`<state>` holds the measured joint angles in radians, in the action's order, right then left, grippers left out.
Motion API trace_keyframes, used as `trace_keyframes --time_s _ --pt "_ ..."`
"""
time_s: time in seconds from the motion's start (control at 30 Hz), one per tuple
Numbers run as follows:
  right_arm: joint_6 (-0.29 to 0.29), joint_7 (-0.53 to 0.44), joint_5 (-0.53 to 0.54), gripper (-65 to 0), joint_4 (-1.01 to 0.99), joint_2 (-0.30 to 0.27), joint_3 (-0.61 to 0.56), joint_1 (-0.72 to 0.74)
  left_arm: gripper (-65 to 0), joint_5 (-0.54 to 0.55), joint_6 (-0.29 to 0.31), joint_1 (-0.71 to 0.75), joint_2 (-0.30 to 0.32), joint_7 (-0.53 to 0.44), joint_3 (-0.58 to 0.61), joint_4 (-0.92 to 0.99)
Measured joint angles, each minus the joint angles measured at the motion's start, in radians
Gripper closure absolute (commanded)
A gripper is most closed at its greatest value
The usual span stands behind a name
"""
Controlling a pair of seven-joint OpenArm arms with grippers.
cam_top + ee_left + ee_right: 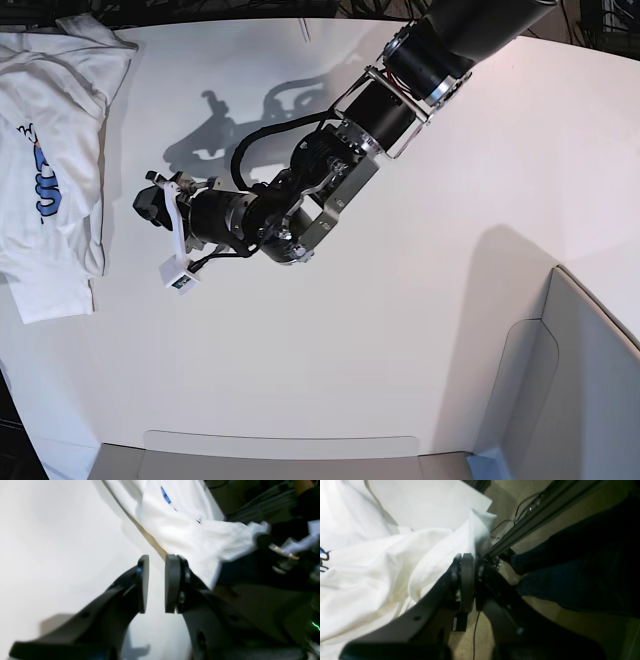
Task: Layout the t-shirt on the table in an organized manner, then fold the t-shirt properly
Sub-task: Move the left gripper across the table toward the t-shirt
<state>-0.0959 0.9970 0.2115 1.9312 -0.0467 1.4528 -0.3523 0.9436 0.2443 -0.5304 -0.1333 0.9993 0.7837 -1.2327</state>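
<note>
At the far left of the base view, the t-shirt [60, 120] lies bunched against the left edge of the worktop [400, 330], print uppermost, with part of the cloth hanging past that edge. The right tool [472, 557] is off the worktop beyond the same edge. Its pads are clenched, and a peak of white fabric runs into them, so it appears to be grasping a corner or hem of the t-shirt. Just to the right of the garment, the left tool [157, 562] hovers above bare surface near the shirt's border. Its pads stand parted with nothing between them, so it is released. Further right, most of the worktop is free. The step in hand is judged to be the layout, and folding has not begun. To do it well, the left tool should descend on a single layer at the nearest free corner or hem, not on a bunched fold, and should close fully before any pull. Both tools should then carry the cloth rightward onto the open surface, keeping the held edge taut and level between them so that the body slides flat. The pull should be slow, because a one-layer grip may slip. The overhanging cloth may also drag the garment off the edge if the right tool releases early.
</note>
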Motion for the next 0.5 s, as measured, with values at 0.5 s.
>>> trace_keyframes --time_s 0.5 --pt "-0.001 -0.011 0.003 0.0 0.003 0.038 -0.082 -0.030 -12.7 0.066 -0.011 -0.028 0.003 -0.507 0.293 0.250"
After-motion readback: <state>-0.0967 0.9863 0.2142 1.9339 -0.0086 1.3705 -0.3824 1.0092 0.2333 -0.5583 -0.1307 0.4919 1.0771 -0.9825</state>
